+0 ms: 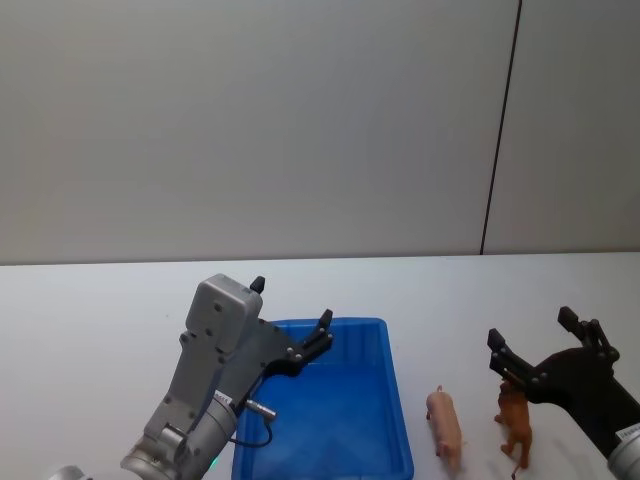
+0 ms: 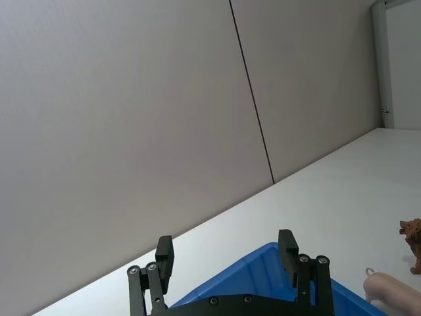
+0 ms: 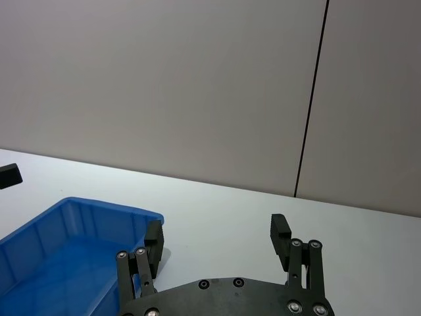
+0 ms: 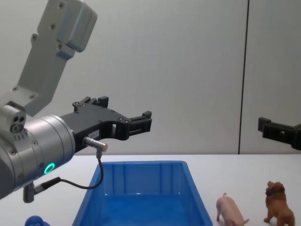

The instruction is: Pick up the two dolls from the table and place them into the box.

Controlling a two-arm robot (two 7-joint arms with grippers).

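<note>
The blue box [image 1: 398,410] sits on the white table [image 1: 90,320], and nothing shows inside it. Right of it stand the two dolls: a pale pink pig [image 1: 446,428] and a brown lion [image 1: 516,425], also seen from the chest as the pig [image 4: 230,212] and lion [image 4: 277,202]. My left gripper [image 1: 292,302] hovers open and empty above the box's far left part. Above and just behind the lion, my right gripper [image 1: 531,327] is raised, open and empty. The right wrist view has the right gripper [image 3: 217,230] beside the box [image 3: 66,230].
A grey wall with a dark vertical seam [image 1: 500,130] rises behind the table. A small blue object [image 4: 35,221] peeks in at the near left. White tabletop stretches left of the box and behind the dolls.
</note>
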